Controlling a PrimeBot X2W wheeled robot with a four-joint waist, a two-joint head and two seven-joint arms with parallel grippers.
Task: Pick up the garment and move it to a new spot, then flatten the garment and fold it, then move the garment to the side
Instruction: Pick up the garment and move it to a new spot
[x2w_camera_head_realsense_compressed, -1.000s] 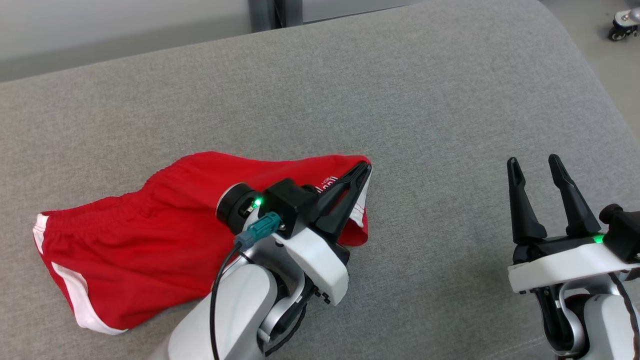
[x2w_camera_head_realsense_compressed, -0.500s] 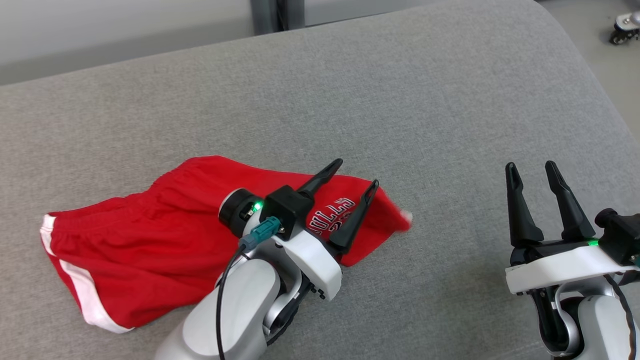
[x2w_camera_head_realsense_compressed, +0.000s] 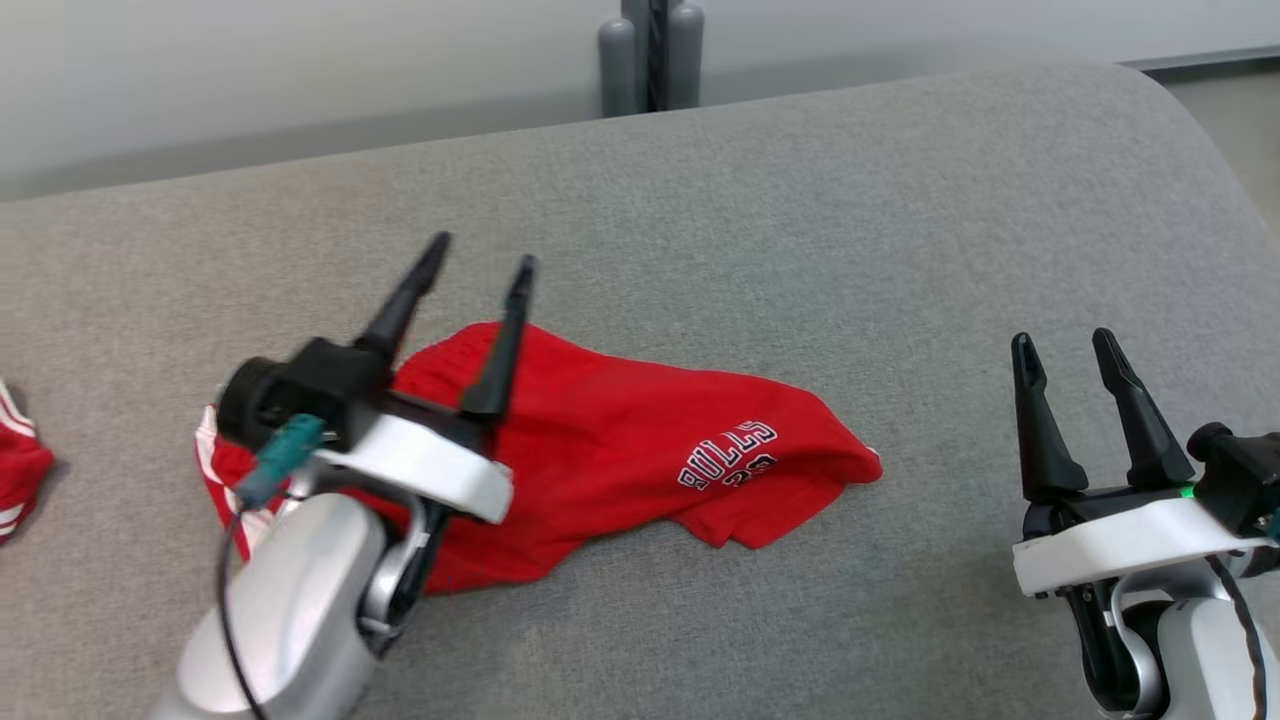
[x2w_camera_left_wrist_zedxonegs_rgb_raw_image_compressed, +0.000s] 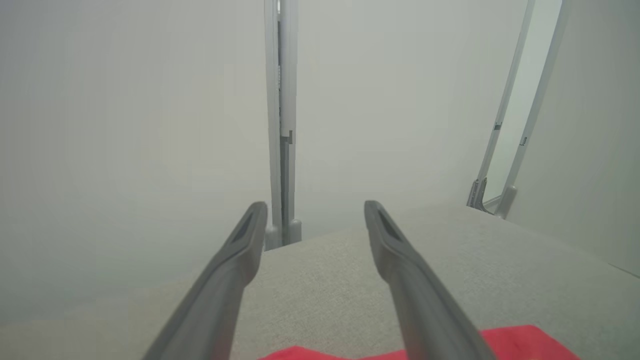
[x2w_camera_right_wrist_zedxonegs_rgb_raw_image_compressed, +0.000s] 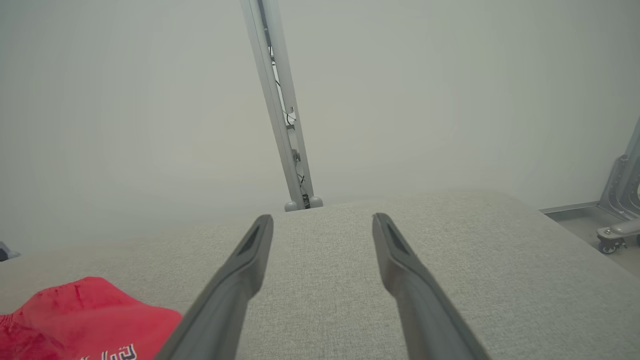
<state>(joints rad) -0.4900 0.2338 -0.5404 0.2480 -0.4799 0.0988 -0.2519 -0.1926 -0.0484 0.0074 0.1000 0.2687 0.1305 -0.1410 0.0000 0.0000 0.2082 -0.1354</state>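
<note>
1. Since one second ago the left gripper (x2w_camera_head_realsense_compressed: 481, 251) has let go of the garment (x2w_camera_head_realsense_compressed: 620, 430) and drawn back toward the robot's left. The camera has shifted too.
2. Its jaws now stand wide apart and hold nothing. The two fingers point up and away over the left part of the garment.
3. The red garment lies loose and wrinkled on the grey counter (x2w_camera_head_realsense_compressed: 800, 200), a little left of the middle. White "BULLS" lettering faces up near its right end.
4. The right gripper (x2w_camera_head_realsense_compressed: 1062, 339) hangs at the lower right, well apart from the garment, with its jaws wide open and empty over bare counter.
5. In the left wrist view a red strip of the garment shows under the fingers. In the right wrist view the garment lies at the lower left.
6. Another red and white cloth (x2w_camera_head_realsense_compressed: 15, 460) lies at the left edge of the head view, apart from the garment.
</note>
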